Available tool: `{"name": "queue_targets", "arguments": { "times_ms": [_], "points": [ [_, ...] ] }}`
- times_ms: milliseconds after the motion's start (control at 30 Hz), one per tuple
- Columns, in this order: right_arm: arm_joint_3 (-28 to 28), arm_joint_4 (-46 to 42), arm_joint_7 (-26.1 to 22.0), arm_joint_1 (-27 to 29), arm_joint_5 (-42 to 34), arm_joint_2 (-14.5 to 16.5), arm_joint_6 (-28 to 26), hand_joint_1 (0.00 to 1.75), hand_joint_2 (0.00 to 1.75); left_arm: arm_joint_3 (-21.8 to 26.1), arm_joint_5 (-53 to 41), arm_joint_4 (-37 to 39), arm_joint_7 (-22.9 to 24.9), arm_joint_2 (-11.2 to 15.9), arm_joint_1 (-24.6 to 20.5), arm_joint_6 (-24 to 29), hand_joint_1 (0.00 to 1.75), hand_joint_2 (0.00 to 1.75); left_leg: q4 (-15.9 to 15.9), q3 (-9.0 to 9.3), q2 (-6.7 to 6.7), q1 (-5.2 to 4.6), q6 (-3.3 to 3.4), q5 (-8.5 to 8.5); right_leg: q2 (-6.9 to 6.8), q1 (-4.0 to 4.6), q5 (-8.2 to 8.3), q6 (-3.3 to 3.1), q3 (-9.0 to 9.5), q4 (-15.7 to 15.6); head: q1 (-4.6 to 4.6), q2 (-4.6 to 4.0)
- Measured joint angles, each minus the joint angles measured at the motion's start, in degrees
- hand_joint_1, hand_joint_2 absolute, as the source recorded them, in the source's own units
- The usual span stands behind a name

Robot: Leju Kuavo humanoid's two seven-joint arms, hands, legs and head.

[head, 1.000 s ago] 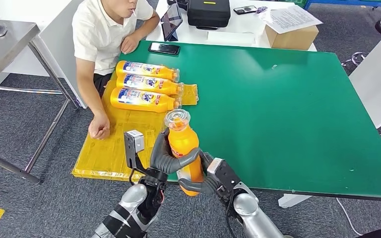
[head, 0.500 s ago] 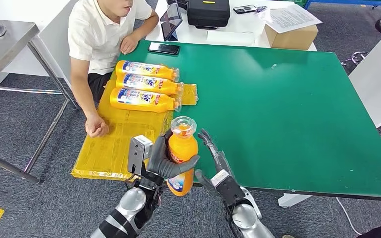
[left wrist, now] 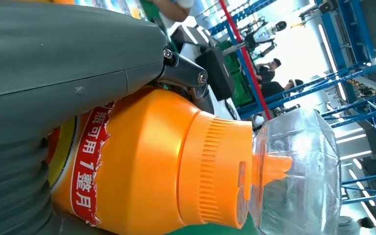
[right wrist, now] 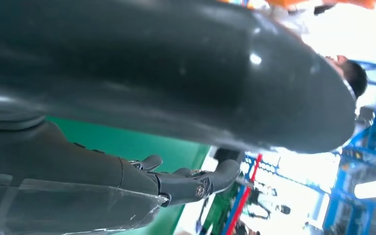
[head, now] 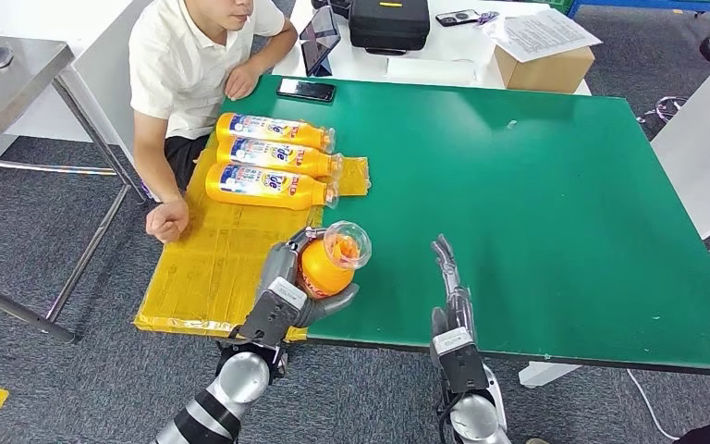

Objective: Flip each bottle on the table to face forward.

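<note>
My left hand grips an orange bottle with a clear cap, tilted over the near edge of the green table. In the left wrist view the bottle shows its orange shoulder, a red label strip and the clear cap. My right hand stands apart to the right with straight fingers and holds nothing; its dark fingers are stretched out over the table. Three orange bottles lie side by side on the yellow mat, labels up.
A person sits at the table's far left, one hand resting on the mat. A phone, a tablet, a black case and a cardboard box stand at the back.
My right hand let go of the bottle and swung off to the right, fingers straightening. My left hand tipped the bottle forward. The person's hand shifted slightly left.
</note>
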Motion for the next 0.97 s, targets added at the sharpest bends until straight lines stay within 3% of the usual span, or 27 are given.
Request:
{"name": "queue_targets", "arguments": {
  "times_ms": [167, 367, 700, 967],
  "points": [
    [-4.0, -2.6, -0.5, 1.5, -2.3, 0.7, -3.6, 0.0, 0.0, 0.7, -15.9, 0.8, 5.7, 1.4, -1.3, 1.1, 1.75, 1.75, 0.0, 0.01, 0.0, 0.01, 0.0, 0.0, 0.0, 0.0, 0.0, 0.0, -0.01, 0.0, 0.01, 0.0],
    [-7.5, -4.7, -0.5, 1.8, -3.8, 1.3, -1.8, 0.0, 0.0, 0.3, -31.9, 9.5, 13.3, 2.4, -8.6, -9.5, 1.75, 1.75, 0.0, 0.01, 0.0, 0.0, 0.0, 0.1, 0.0, 0.0, 0.03, -0.01, 0.02, 0.0, 0.02, 0.0],
    [-8.5, -5.0, -0.6, 1.8, -5.0, 2.6, -0.7, 0.0, 0.0, -1.4, -37.7, 25.4, 15.3, 1.8, -17.3, -17.6, 1.75, 1.75, 0.0, -0.01, 0.09, 0.01, -0.03, 0.12, 0.01, 0.01, 0.13, -0.15, -0.04, 0.0, 0.01, 0.0],
    [-8.6, -6.5, -0.6, 1.8, -7.0, 2.7, -1.5, 0.0, 0.0, -1.2, -37.2, 35.7, 15.3, 1.0, -22.3, -22.6, 1.75, 1.75, 0.0, 0.03, 0.11, 0.01, -0.02, 0.13, 0.02, 0.01, 0.13, -0.16, 0.0, 0.0, 0.0, 0.0]
  ]
}}
